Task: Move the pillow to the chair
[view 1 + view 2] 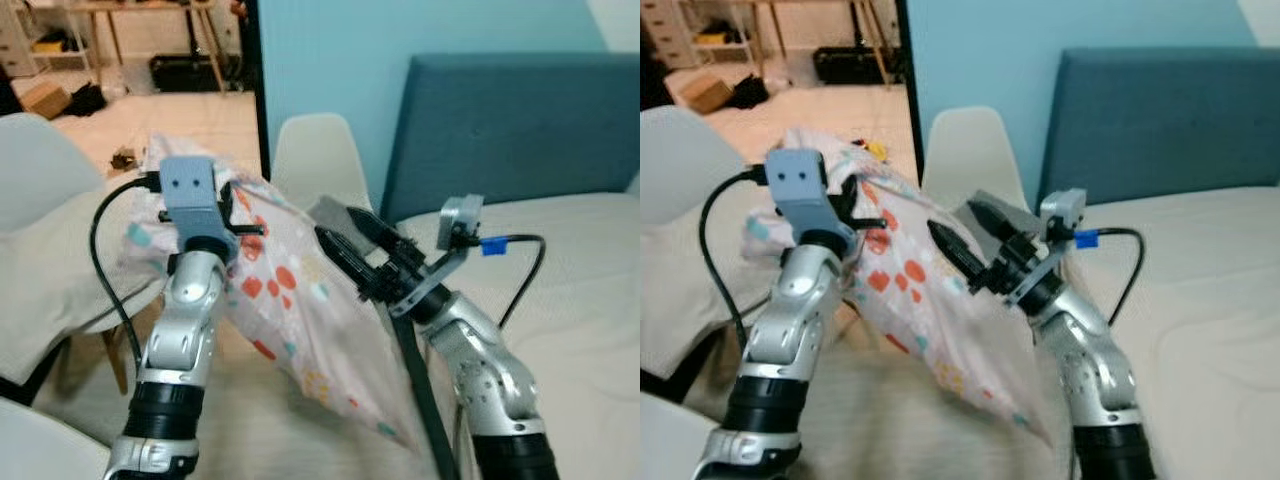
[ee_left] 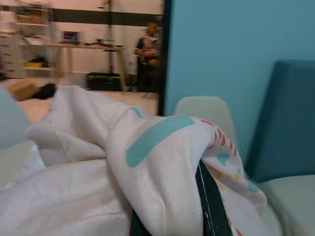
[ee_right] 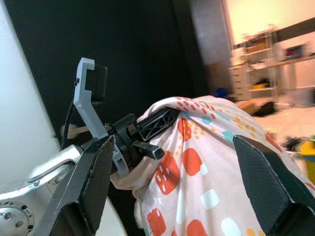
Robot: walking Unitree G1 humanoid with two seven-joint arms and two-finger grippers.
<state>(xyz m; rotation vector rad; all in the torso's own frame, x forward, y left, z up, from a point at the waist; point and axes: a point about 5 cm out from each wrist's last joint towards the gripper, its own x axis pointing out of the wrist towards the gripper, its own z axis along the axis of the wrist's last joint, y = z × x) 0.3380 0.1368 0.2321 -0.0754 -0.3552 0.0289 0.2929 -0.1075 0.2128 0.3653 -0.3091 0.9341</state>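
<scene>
nearest to the head camera, the two silver arms are raised side by side, and between them a white fabric pillow printed with red and teal shapes (image 1: 300, 320) is held up in the air. the left gripper (image 1: 235, 215) is closed on the pillow's upper edge; in the left wrist view the cloth is seen bunched and draped over the black fingers (image 2: 212, 206), which are pinched into it. the right gripper (image 1: 345, 240) is held just beside the pillow's right side with its two long black fingers spread wide apart; in the right wrist view both fingers (image 3: 96, 177) are seen well apart with the patterned cloth between and beyond them, and whether the pads are touching the fabric cannot be told. the pillow is hung from the left grip, its lower corner drooping down between the arms above the pale floor. behind the pillow a white moulded plastic chair (image 1: 315, 160) is stood against a light blue wall (image 1: 330, 60), and a second white chair draped with beige cloth (image 1: 40, 230) is placed at the left. to the right a bed with cream bedding (image 1: 580, 300) and a dark teal upholstered headboard (image 1: 520, 130) is seen. through the doorway a person (image 2: 147, 54) is visible in the far room near a wooden table (image 2: 83, 46).
</scene>
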